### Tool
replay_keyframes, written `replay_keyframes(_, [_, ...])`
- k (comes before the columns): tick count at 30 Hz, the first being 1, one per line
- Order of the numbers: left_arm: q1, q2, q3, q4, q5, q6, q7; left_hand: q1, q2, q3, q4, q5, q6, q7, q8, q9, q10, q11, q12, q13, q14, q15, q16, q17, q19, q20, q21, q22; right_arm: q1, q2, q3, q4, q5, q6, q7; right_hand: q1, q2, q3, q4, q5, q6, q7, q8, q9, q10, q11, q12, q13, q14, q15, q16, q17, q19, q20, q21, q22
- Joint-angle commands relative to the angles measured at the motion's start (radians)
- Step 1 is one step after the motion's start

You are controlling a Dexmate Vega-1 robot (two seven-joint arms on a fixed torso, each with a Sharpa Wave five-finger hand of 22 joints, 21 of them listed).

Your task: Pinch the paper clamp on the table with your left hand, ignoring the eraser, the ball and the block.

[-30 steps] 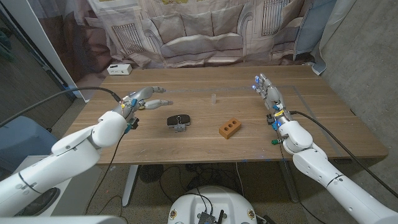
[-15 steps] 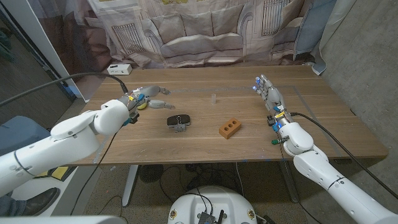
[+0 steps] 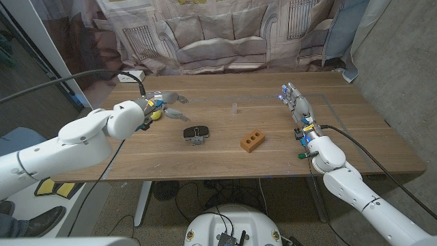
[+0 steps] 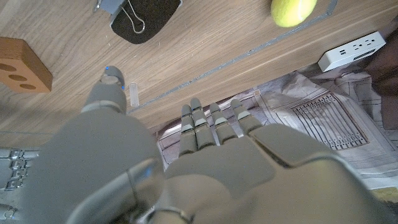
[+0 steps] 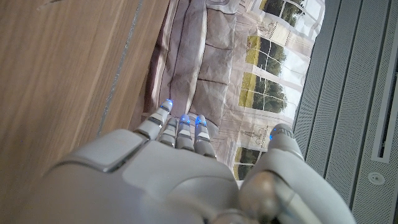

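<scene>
Ball (image 3: 156, 115) half hidden behind left hand (image 3: 166, 100) — clamp (image 3: 197, 132) unobstructed, eraser unclear

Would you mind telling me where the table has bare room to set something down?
Free: the wood between the brick-shaped block and the right hand, and the near strip in front of the paper clamp. Crowded: the left, where the left hand, ball and clamp cluster.

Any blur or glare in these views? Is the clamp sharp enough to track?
Head view: even, soft light, no glare; clamp small but crisp on the eraser, left hand slightly soft. Left wrist view: clamp and ball sharp, the near hand big and out of focus. Right wrist view: right hand blurred up close, table grain clear.
</scene>
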Motion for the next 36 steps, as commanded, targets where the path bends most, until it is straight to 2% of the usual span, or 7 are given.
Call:
replay_keyframes(1, [-0.069,0.012,0.061,-0.002,0.064,-0.001,-0.091,0.023,-0.002,-0.007,0.002,0.012,-0.001,-0.001,-0.001,0.006,-0.005,-0.002,-0.002,0.002,-0.002,-0.003,0.001,0.002,0.006,0.013,0.007,0.003,-0.008,0.004,0.000,-0.005,-0.002,0.004,-0.003,0.012,0.002,0.003,-0.004,0.001,0.009,0.001,-0.001,0.003,0.001,-0.001,0.000,0.003,-0.004,0.002,-0.002,0.004,-0.002,0.003,0.005,0.002])
replay_keyframes(8, [-0.095,0.008,0.088,0.004,0.097,-0.024,-0.150,0.042,-0.005,-0.010,0.006,0.022,0.001,-0.011,0.002,0.006,0.001,-0.016,-0.001,0.003,0.007,-0.012,0.004,0.002,0.012,0.009,0.007,0.003,-0.004,0.012,-0.007,0.002,0.002,0.004,0.003,0.012,0.002,0.003,-0.004,0.001,0.009,0.000,-0.001,0.003,0.002,-0.001,0.000,0.003,-0.003,0.002,-0.001,0.004,-0.002,0.003,0.005,0.002])
replay_keyframes(10, [-0.098,0.005,0.091,0.006,0.105,-0.028,-0.159,0.047,-0.004,-0.011,0.007,0.024,0.000,-0.013,0.002,0.006,0.000,-0.017,-0.002,0.003,0.009,-0.012,0.004,0.002,0.012,0.021,0.007,0.003,-0.003,0.012,-0.008,0.003,0.000,0.004,0.004,0.012,0.002,0.003,-0.004,0.001,0.009,0.000,-0.001,0.003,0.002,-0.001,0.000,0.003,-0.003,0.002,-0.001,0.004,-0.002,0.004,0.005,0.002])
replay_keyframes(16, [-0.119,-0.018,0.094,0.030,0.091,-0.061,-0.197,0.077,0.005,-0.008,0.009,0.034,-0.001,-0.002,0.003,0.007,0.014,0.004,0.003,0.004,0.027,-0.005,0.009,0.002,0.028,0.028,0.012,0.004,0.002,0.013,-0.012,0.002,-0.001,-0.002,0.005,0.012,0.002,0.002,-0.004,0.001,0.010,0.000,-0.001,0.003,0.001,-0.002,-0.001,0.003,-0.003,0.003,-0.001,0.004,-0.003,0.004,0.005,0.002])
replay_keyframes(21, [-0.148,-0.041,0.106,0.053,0.080,-0.082,-0.237,0.092,0.008,-0.011,0.014,0.038,0.011,0.020,0.008,0.007,0.046,0.023,0.013,0.005,0.052,0.007,0.014,0.002,0.039,0.038,0.014,0.005,0.001,0.010,-0.012,-0.002,-0.002,-0.006,0.003,0.012,0.002,0.002,-0.004,0.001,0.009,0.001,-0.001,0.003,0.001,-0.003,-0.001,0.003,-0.003,0.001,-0.001,0.005,-0.004,0.004,0.005,0.002])
replay_keyframes(27, [-0.202,-0.071,0.147,0.066,0.113,-0.083,-0.314,0.099,0.010,-0.014,0.017,0.039,0.032,0.024,0.015,0.008,0.067,0.017,0.020,0.005,0.070,0.000,0.017,0.002,0.056,0.039,0.018,0.005,-0.005,0.006,-0.007,-0.009,-0.002,-0.007,-0.003,0.013,0.002,0.002,-0.004,0.001,0.009,0.000,-0.001,0.003,0.002,-0.004,-0.001,0.003,-0.003,0.002,-0.001,0.005,-0.004,0.005,0.006,0.002])
replay_keyframes(36, [-0.270,-0.107,0.199,0.083,0.176,-0.092,-0.422,0.086,0.009,-0.026,0.030,0.034,0.021,0.036,0.008,0.008,0.057,0.041,0.013,0.006,0.061,0.017,0.009,0.003,0.053,0.064,0.014,0.006,-0.009,-0.002,0.000,-0.018,-0.002,-0.011,-0.005,0.013,0.002,0.001,-0.004,0.001,0.010,0.000,-0.001,0.003,0.002,-0.002,-0.001,0.003,-0.003,0.003,-0.001,0.005,-0.006,0.006,0.005,0.002])
